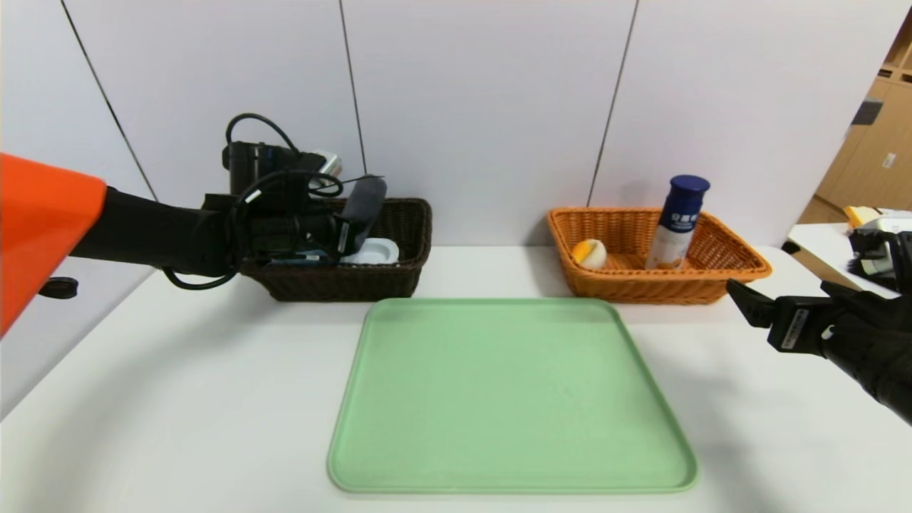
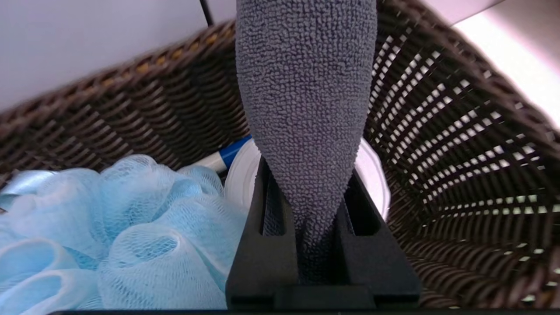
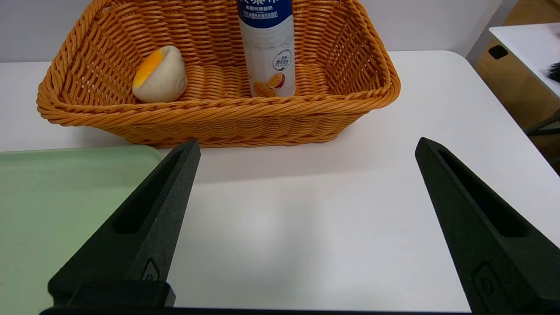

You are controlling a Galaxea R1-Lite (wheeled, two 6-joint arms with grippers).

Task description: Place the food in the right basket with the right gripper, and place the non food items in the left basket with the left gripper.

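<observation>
My left gripper [image 1: 348, 231] is shut on a dark grey cloth [image 1: 365, 203] and holds it over the dark brown left basket [image 1: 410, 274]. In the left wrist view the cloth [image 2: 306, 96] sticks out from between the closed fingers [image 2: 262, 245], above a light blue bath pouf [image 2: 122, 227], a white round lid [image 2: 238, 181] and a blue-and-white tube [image 2: 223, 157] lying in the basket [image 2: 459, 166]. The orange right basket [image 1: 719, 274] holds a half egg-like food [image 1: 589, 253] and a blue-capped drink bottle [image 1: 677, 224]. My right gripper [image 1: 741, 303] is open and empty, in front of the orange basket's right end.
A bare green tray [image 1: 509, 395] lies mid-table in front of both baskets. The white wall stands just behind the baskets. A side table with clutter [image 1: 876, 235] is at the far right. In the right wrist view the orange basket [image 3: 218, 118] lies ahead of the spread fingers.
</observation>
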